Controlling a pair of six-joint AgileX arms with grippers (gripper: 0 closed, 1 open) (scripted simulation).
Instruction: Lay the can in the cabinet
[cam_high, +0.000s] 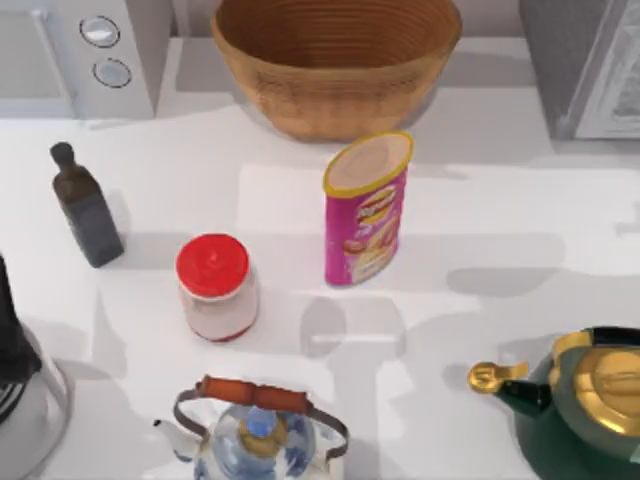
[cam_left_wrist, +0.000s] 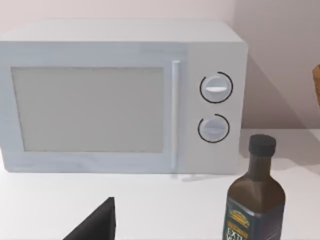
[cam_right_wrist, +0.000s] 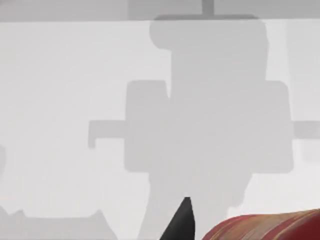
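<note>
The can (cam_high: 365, 210) is a tall magenta-pink tube with a yellow rim and pale lid. It stands upright in the middle of the table, in front of the basket, with nothing touching it. The cabinet (cam_high: 585, 65) is a grey box with a pale framed door, partly in view at the back right corner. A dark part of my left gripper (cam_left_wrist: 95, 226) shows in the left wrist view, facing the microwave and the dark bottle. A dark tip of my right gripper (cam_right_wrist: 180, 221) shows right beside a rounded red-and-tan striped thing, apart from the can.
A woven basket (cam_high: 335, 60) stands at the back centre and a white microwave (cam_high: 85, 55) at the back left. A dark bottle (cam_high: 87, 205), a red-lidded jar (cam_high: 213, 285), a glass kettle (cam_high: 255, 435) and a green teapot (cam_high: 590, 410) surround the can.
</note>
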